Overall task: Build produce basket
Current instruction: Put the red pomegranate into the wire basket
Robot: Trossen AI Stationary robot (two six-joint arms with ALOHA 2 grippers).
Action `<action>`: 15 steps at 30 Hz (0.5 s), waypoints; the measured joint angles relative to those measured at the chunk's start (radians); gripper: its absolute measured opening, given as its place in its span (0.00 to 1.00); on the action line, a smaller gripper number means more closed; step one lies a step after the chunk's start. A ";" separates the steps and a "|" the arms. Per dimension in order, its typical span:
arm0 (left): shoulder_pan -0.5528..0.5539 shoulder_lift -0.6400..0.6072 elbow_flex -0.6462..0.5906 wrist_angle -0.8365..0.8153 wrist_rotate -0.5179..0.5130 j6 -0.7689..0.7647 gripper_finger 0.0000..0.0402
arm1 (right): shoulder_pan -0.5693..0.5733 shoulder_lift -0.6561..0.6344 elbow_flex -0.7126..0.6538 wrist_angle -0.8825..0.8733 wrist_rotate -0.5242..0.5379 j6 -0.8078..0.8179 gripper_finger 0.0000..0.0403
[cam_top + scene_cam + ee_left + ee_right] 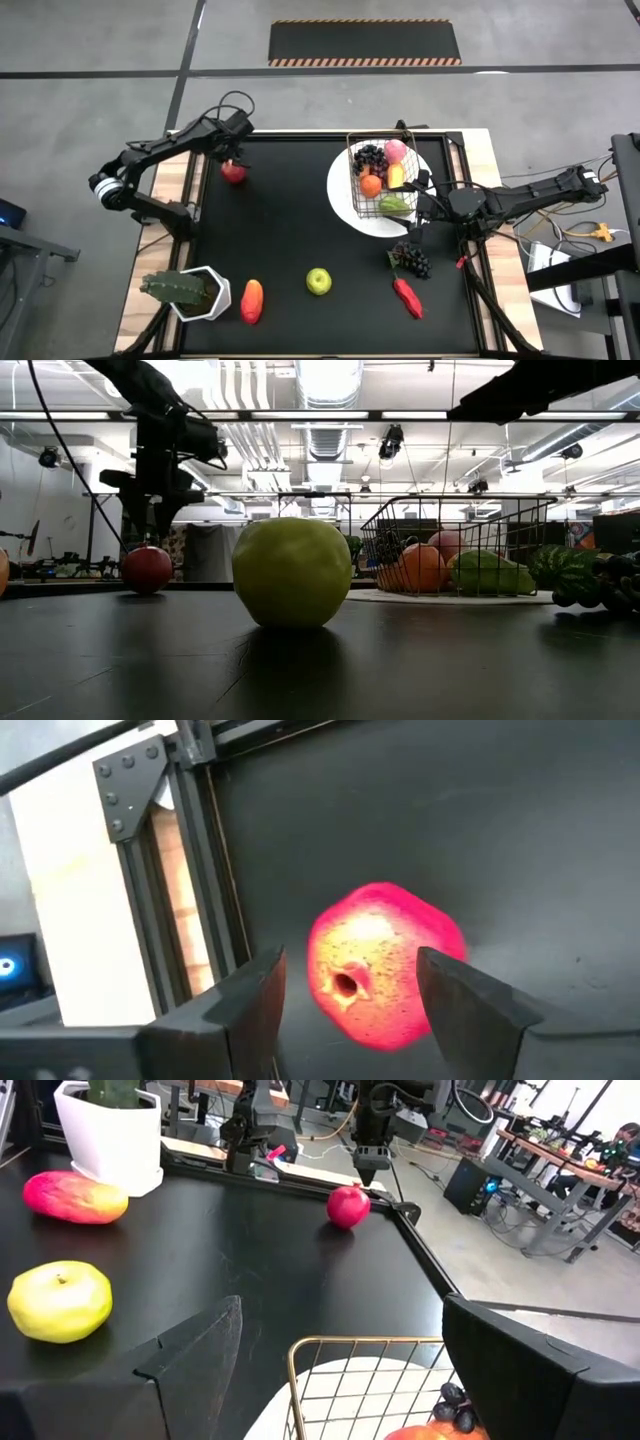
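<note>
A red pomegranate (233, 172) (385, 965) rests on the black mat near the table's far left corner. My left gripper (235, 158) (350, 960) hangs open just above it, pointing down, one finger on either side; in the low view its fingers (150, 510) end above the pomegranate (147, 568). The wire basket (384, 178) stands on a white plate (345, 205) and holds grapes, a peach, an orange, a yellow fruit and a green fruit. My right gripper (418, 195) (340, 1315) is open beside the basket's right side, above its rim (360, 1345).
Loose on the mat: a green apple (318, 281), a red-yellow mango (251, 300), dark grapes (410, 260) and a red pepper (408, 297). A potted green plant (190, 292) stands at the near left corner. The mat's middle (290, 220) is bare.
</note>
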 joint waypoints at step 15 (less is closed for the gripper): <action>0.017 0.000 -0.075 0.073 0.042 -0.003 0.52 | 0.000 0.000 0.000 -0.014 0.000 0.003 0.81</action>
